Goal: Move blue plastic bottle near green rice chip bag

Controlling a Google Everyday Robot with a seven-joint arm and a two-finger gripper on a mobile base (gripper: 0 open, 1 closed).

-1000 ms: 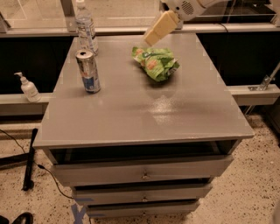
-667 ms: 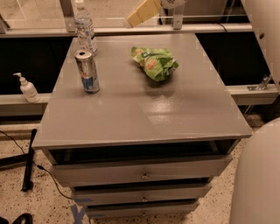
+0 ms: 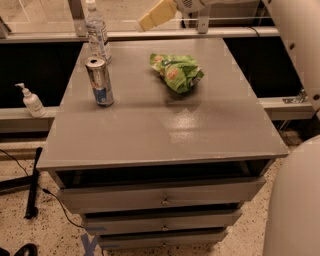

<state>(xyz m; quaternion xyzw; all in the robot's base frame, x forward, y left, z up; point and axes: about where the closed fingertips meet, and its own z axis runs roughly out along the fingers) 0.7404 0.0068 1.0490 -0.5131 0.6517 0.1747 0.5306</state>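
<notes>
The blue plastic bottle (image 3: pixel 97 31), clear with a white cap and pale label, stands upright at the far left corner of the grey cabinet top (image 3: pixel 165 120). The green rice chip bag (image 3: pixel 176 71) lies crumpled on the far middle of the top, well to the right of the bottle. My gripper (image 3: pixel 157 14), with yellowish fingers, hangs in the air above the far edge, between the bottle and the bag, touching neither and holding nothing.
A silver-and-blue drink can (image 3: pixel 99 81) stands just in front of the bottle. A white pump bottle (image 3: pixel 31 100) sits on a ledge to the left. My white arm (image 3: pixel 295 45) fills the right side. Drawers (image 3: pixel 162 200) lie below the top.
My gripper has swung left along the far edge, from above the bag toward the bottle. The arm now fills more of the right side. Bottle, can and bag have not moved.
</notes>
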